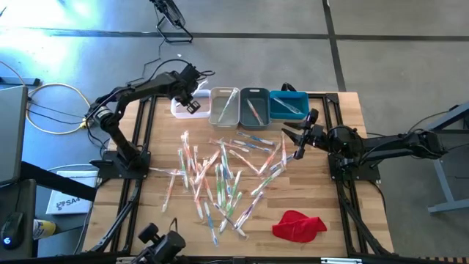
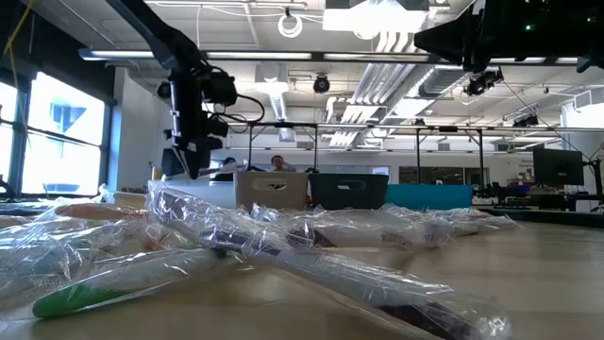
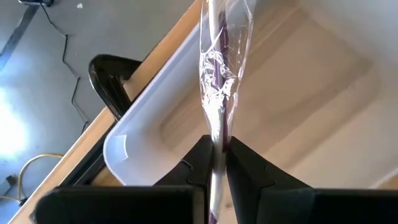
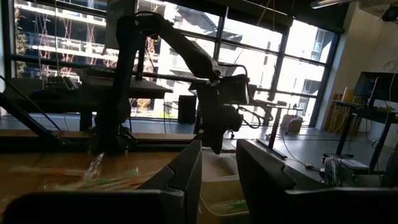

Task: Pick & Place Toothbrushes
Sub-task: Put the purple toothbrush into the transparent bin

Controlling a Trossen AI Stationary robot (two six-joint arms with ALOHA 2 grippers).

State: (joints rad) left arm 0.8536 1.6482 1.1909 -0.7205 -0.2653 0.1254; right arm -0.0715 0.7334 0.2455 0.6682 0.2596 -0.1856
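A wrapped toothbrush point(image 3: 217, 74) with a dark purplish handle is pinched in the left pincer point(image 3: 214, 155), its two dark fingers clamped on the crinkled wrapper, and it hangs right over the white bin point(image 3: 134, 134) at the left end of the bin row. The rest of the toothbrushes point(image 1: 220, 176) lie scattered in a loose heap across the middle of the desk point(image 1: 344, 213), with a few already sitting in the beige bin point(image 1: 224, 106), the grey bin point(image 1: 254, 106) and the blue bin point(image 1: 288, 104). The step in hand looks like the drop, and to do it well the brush should sit over the bin's open middle, roughly along its length, before the fingers part, so the wrapper doesn't catch the rim and tip out. Room is tight on one side: the white bin sits at the desk's far edge, beside a dark frame bracket point(image 3: 109, 81), with floor beyond, so any drift should go inward. The beige bin sits just beside it on the other side. The right pincer point(image 1: 296, 139) waits above the heap's right fringe near the blue bin, fingers slightly apart with nothing between them. The red cloth point(image 1: 298, 224) lies well apart at the near right.
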